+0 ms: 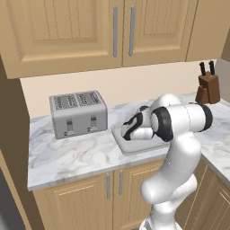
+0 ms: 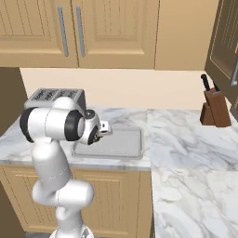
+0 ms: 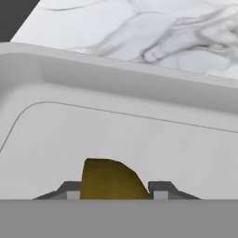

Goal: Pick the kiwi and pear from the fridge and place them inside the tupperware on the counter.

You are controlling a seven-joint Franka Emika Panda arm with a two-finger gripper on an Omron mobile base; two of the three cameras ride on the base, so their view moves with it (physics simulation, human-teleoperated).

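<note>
A: Fruit between the fingers point(image 3: 115, 193), a brown-gold lump; by colour the pear point(image 3: 109, 179). Only its upper part shows, rising from between the two tips.

B: Are the fingers closed on it?

A: They sit close on either side of it, one tip touching each flank, so yes, they grip the pear.

B: And what lies past the fingers?

A: The tupperware point(image 3: 121, 135). Its pale floor spreads straight ahead of the tips, its raised rim runs across beyond that, and the marble desk point(image 3: 153, 32) is farther still. The pear hangs over the tray's floor.

B: Which way does the pear point?

A: Hard to say. One shoulder is higher and the outline slopes down toward the other tip, but the stem is hidden, so I cannot tell its long axis.

B: From the base?

A: In the left base view the hand point(image 1: 134, 127) reaches down over the tupperware point(image 1: 120, 140); the toaster point(image 1: 78, 113) stands beside the tray, on the side away from the knife block point(image 1: 209, 87).
</note>
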